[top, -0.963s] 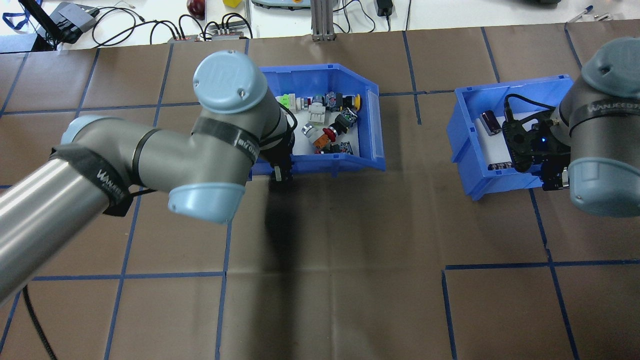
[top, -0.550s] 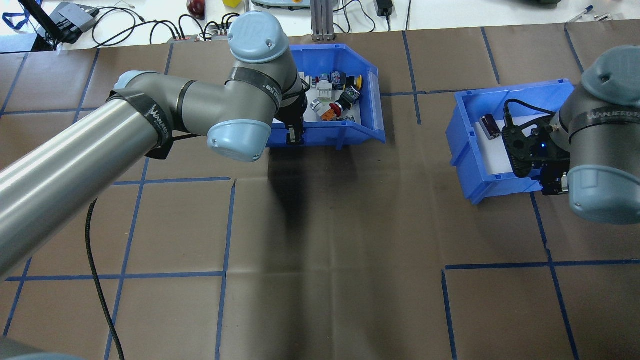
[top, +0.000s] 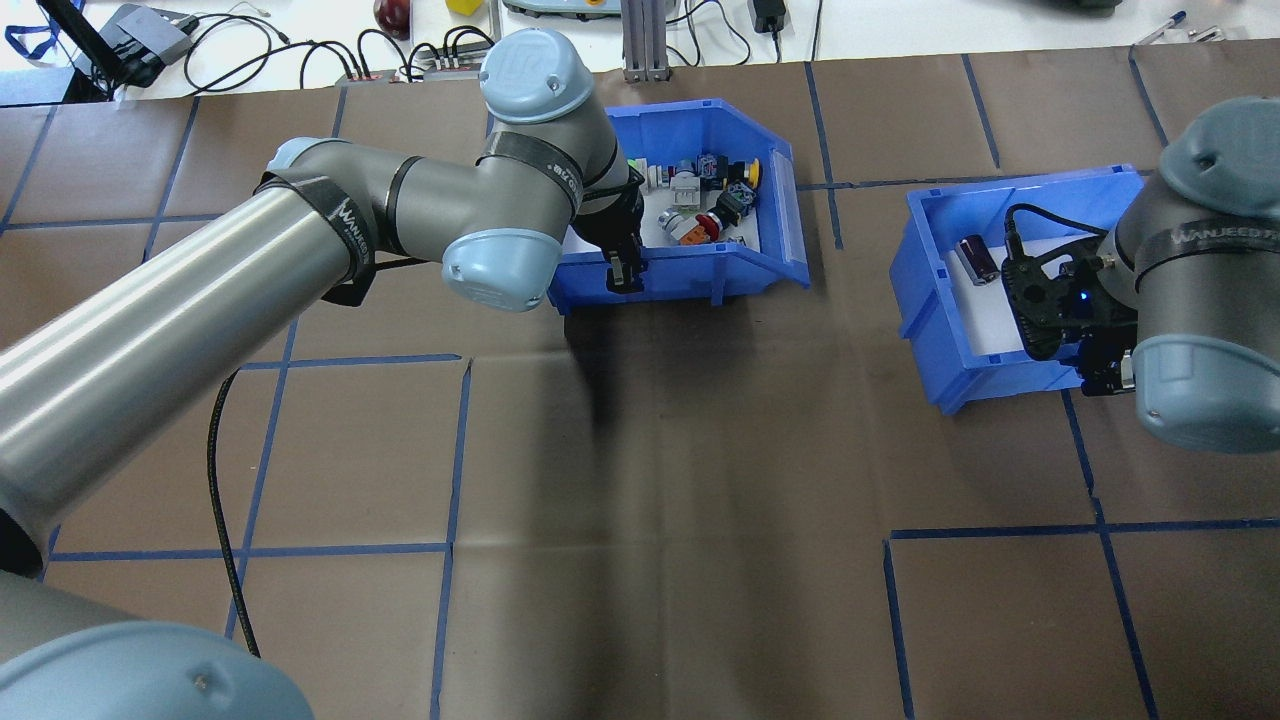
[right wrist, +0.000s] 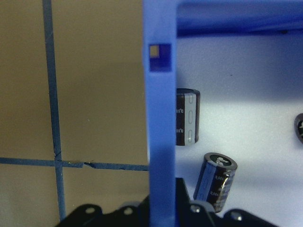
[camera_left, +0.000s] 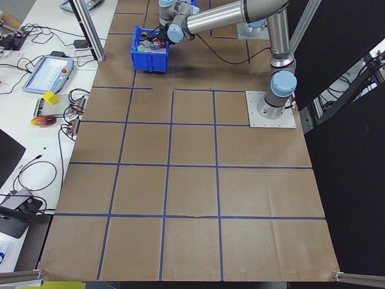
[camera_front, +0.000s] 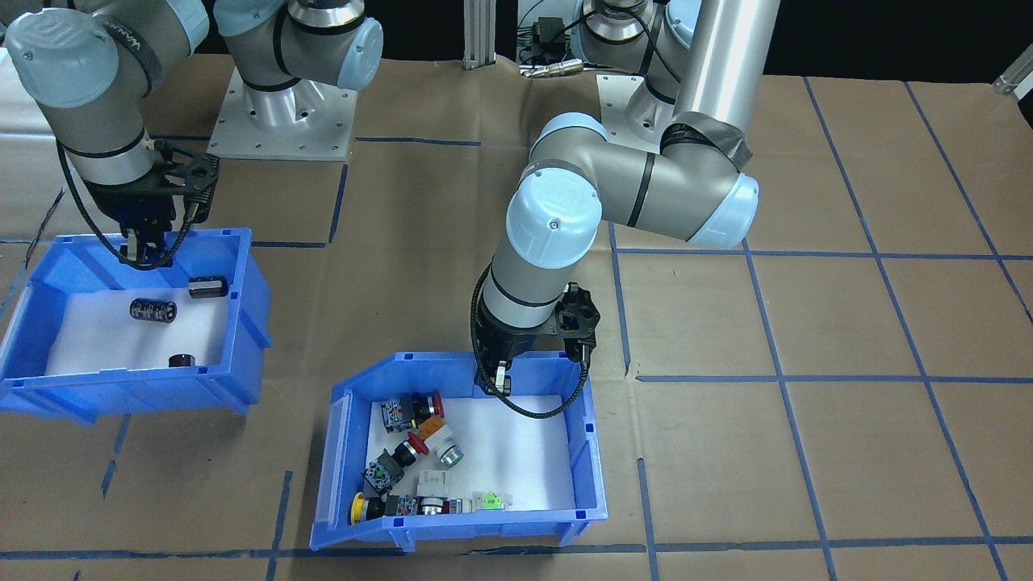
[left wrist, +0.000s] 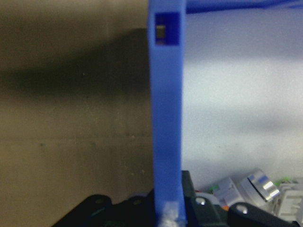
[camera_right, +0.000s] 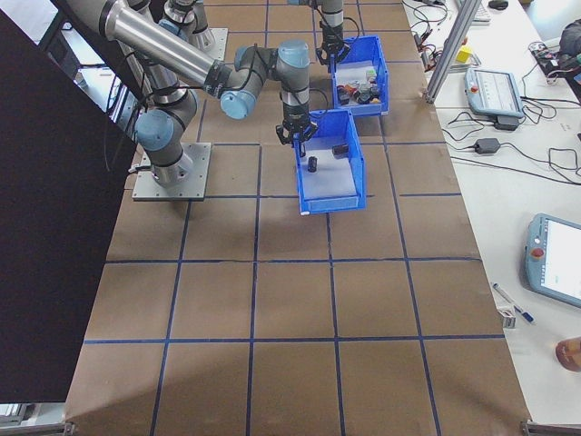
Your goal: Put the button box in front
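Blue plastic forms the button box [top: 700, 265], which sits at the far side of the surface [top: 660, 500] from the robot, close to the edge where cables lie. Its white foam liner [camera_front: 516, 452] carries a cluster of push-buttons [camera_front: 411, 464] with red, yellow, orange and green caps, gathered toward one side. The left claw [top: 624, 274] is closed on the box's near wall, one finger inside and one outside; in the left wrist view the blue wall [left wrist: 166, 118] runs straight up between the fingers. In the front-facing view the same claw [camera_front: 500, 379] grips the wall nearest the robot, and a black cable loops from the wrist into the box.

A second bin [top: 960, 330] stands well apart, toward the robot's right. It holds a few dark cylindrical parts [camera_front: 153, 311] on its own white liner. The right claw [top: 1103, 378] is clamped on that bin's near wall in the same way, and the right wrist view shows the wall [right wrist: 161, 123] between its fingers with two of the cylinders [right wrist: 215, 182] just beyond it. Brown paper with blue tape lines covers the surface.
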### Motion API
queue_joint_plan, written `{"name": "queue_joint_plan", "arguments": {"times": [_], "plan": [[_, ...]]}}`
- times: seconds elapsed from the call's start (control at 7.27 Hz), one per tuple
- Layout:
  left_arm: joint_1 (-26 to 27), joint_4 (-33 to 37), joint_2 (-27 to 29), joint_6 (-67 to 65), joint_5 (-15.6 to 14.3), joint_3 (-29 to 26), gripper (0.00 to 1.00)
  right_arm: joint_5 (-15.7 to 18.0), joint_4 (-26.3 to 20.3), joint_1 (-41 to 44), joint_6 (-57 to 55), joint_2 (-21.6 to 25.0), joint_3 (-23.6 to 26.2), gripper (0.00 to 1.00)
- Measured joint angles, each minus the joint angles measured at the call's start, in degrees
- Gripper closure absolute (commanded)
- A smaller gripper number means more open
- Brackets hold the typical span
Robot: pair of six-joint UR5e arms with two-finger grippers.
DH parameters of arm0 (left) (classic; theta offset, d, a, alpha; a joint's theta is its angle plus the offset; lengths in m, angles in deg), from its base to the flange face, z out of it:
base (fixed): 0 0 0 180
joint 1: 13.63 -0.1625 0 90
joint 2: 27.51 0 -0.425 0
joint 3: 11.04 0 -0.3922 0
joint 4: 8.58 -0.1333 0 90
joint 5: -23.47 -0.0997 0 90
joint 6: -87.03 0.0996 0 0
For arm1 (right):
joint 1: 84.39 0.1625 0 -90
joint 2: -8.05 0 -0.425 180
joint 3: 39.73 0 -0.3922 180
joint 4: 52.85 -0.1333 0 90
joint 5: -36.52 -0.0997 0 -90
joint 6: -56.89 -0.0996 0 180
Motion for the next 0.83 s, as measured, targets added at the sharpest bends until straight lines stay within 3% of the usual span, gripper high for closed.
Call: {"name": "queue_joint_plan", "arguments": {"times": [0.28, 0.41, 0.69, 0.83], "plan": [[-0.15, -0.21, 0.86, 0.89, 0.22, -0.38, 0.96, -0.09, -0.06, 0.08, -0.31, 0.73, 1.25, 0.93], [-0.15, -0.2, 1.13, 1.12, 0.15, -0.54, 0.89, -0.1, -0.07, 0.17, -0.43, 1.75, 2.15, 0.93], [-0.04, -0.1, 1.51, 1.24, 0.0, -0.99, 0.36, -0.18, -0.12, 0.59, -0.54, 3.26, 4.06, 0.92], [0.03, -0.01, 1.65, 1.24, -0.16, -1.08, 0.32, -0.26, -0.12, 1.27, -0.9, 3.81, 4.97, 0.92]]}}
